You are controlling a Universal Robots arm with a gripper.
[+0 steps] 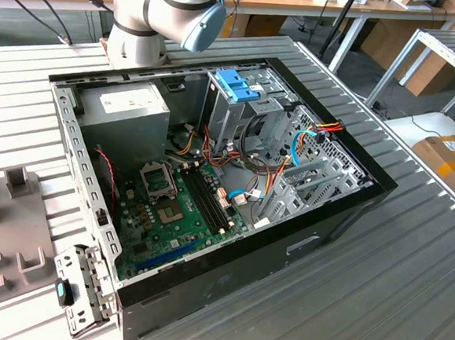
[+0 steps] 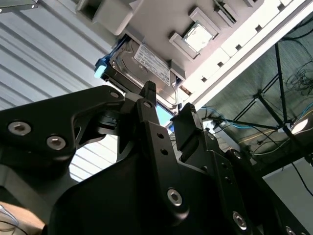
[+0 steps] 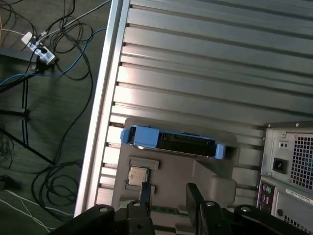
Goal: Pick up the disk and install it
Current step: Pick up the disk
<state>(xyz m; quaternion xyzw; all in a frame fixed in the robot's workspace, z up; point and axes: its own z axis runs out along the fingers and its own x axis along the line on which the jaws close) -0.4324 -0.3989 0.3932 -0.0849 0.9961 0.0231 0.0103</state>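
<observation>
The disk (image 3: 186, 142) stands on edge in a slot of a grey holder (image 3: 210, 174) beside the computer case, with blue plastic bracket ends on either side. In the second wrist view the disk (image 2: 128, 59) shows its silver body, its white printed label and a blue bracket corner. My gripper (image 3: 168, 195) hovers a short way off the disk, open, its two black fingers apart with nothing between them. In the second wrist view the gripper (image 2: 167, 108) points at the disk's edge without touching it.
The open computer case (image 1: 326, 225) lies on the slatted metal table (image 1: 407, 294), with a motherboard (image 1: 177, 205), a grey power-supply box (image 1: 126, 111) and a metal drive cage with a blue latch (image 1: 238, 84). The case's rear panel (image 3: 288, 161) is beside the holder. A processor chip (image 3: 136, 175) rests on the holder. Cables lie on the floor (image 3: 44, 98).
</observation>
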